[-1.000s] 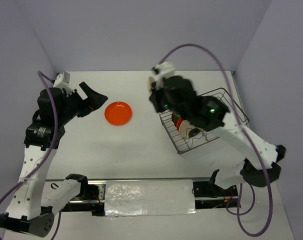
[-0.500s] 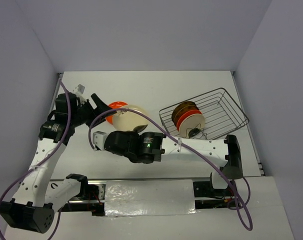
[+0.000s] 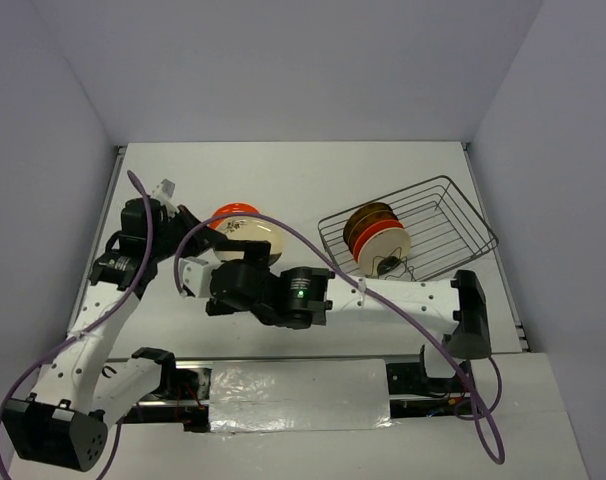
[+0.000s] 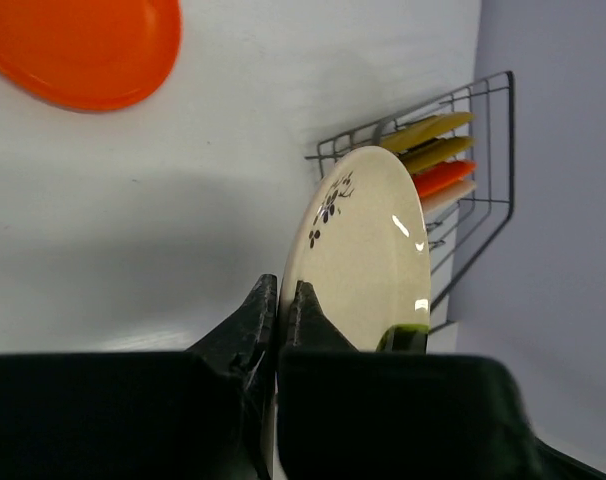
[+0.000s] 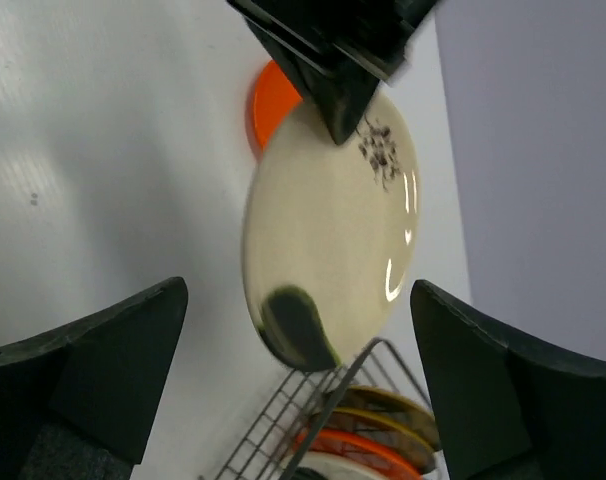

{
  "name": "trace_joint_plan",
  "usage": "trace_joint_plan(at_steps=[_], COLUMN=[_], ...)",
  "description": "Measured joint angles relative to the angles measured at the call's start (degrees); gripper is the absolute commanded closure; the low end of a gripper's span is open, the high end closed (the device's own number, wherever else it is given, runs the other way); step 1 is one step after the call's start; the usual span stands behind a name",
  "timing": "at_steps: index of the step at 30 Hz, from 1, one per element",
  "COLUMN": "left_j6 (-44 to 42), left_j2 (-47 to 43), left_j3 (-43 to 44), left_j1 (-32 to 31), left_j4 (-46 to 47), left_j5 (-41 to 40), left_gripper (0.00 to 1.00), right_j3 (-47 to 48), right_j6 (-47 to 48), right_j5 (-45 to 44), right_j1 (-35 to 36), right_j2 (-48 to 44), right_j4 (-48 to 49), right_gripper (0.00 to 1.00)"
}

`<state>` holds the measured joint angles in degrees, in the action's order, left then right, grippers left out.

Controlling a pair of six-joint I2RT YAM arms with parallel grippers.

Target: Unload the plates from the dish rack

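My left gripper [image 4: 280, 295] [image 3: 201, 224] is shut on the rim of a cream plate [image 4: 368, 260] [image 3: 253, 233] [image 5: 328, 230] with a small dark flower print, held on edge above the table. My right gripper [image 5: 301, 292] [image 3: 233, 272] stands wide open, a finger on either side of that plate without touching it. An orange-red plate [image 3: 231, 211] [image 4: 83, 50] [image 5: 268, 100] lies flat on the table just behind. The wire dish rack [image 3: 438, 225] [image 4: 483, 140] [image 5: 303, 440] at the right holds upright plates: two dark brown ones [image 3: 368, 218], an orange one [image 3: 371, 235] and a white one [image 3: 388, 247].
My right arm [image 3: 403, 295] stretches low across the table's near part from its base [image 3: 468, 320] at the right. Purple cables [image 3: 313, 250] loop over both arms. Walls close in the table at the back and both sides.
My right arm carried the cream plate from the rack to the left, then opened and let go. My left gripper came in and shut on the plate's rim.
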<state>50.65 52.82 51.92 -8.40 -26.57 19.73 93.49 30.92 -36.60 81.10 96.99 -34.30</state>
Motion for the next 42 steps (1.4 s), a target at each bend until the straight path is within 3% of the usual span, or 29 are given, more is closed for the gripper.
trace_joint_plan(at_steps=[5, 11, 13, 19, 20, 23, 24, 31, 36, 42], left_j6=[-0.48, 2.47, 3.96, 7.72, 8.02, 8.94, 9.20, 8.90, 5.81, -0.09], left_j2=[0.33, 4.61, 5.11, 8.46, 9.66, 12.63, 13.33, 13.55, 4.87, -6.29], left_j3=[-8.98, -18.69, -21.44, -26.23, -26.49, -27.26, -27.34, -25.18, -18.99, -10.38], left_j1=[-0.63, -9.40, -12.07, -15.76, -16.17, -16.74, -16.83, -17.31, -17.75, -17.79], left_j4=[5.62, 12.72, 15.96, 23.61, 24.65, 27.34, 27.78, 24.30, 14.82, 3.80], left_j5=[-4.72, -11.39, -12.70, -16.33, -16.76, -17.31, -17.46, -19.54, -23.41, -27.76], left_gripper=[1.00, 0.98, 0.83, 0.50, 0.38, 0.23, 0.20, 0.07, 0.00, 0.01], right_j3=[-12.13, -16.41, -20.61, -23.50, -23.47, -22.95, -22.58, -22.10, -19.82, -19.69], right_j6=[-14.86, -49.68, -58.97, -78.62, -80.89, -87.34, -89.42, -100.80, -105.53, -108.50], right_j5=[4.50, 13.16, 12.85, 13.35, 13.60, 13.86, 13.90, 14.64, 14.58, 15.04], right_j1=[-7.17, -40.68, -45.53, -48.54, -49.31, -50.64, -50.66, -52.78, -55.93, -58.51], right_j2=[-10.40, -24.15, -29.66, -34.25, -33.75, -31.04, -29.94, -24.22, -20.11, -17.27], right_j4=[5.95, 6.01, 4.90, -1.55, -2.34, -5.70, -6.99, -11.85, -15.13, -17.55], right_gripper=[0.00, 0.00, 0.00, 0.01, 0.03, 0.14, 0.20, 0.34, 0.37, 0.46])
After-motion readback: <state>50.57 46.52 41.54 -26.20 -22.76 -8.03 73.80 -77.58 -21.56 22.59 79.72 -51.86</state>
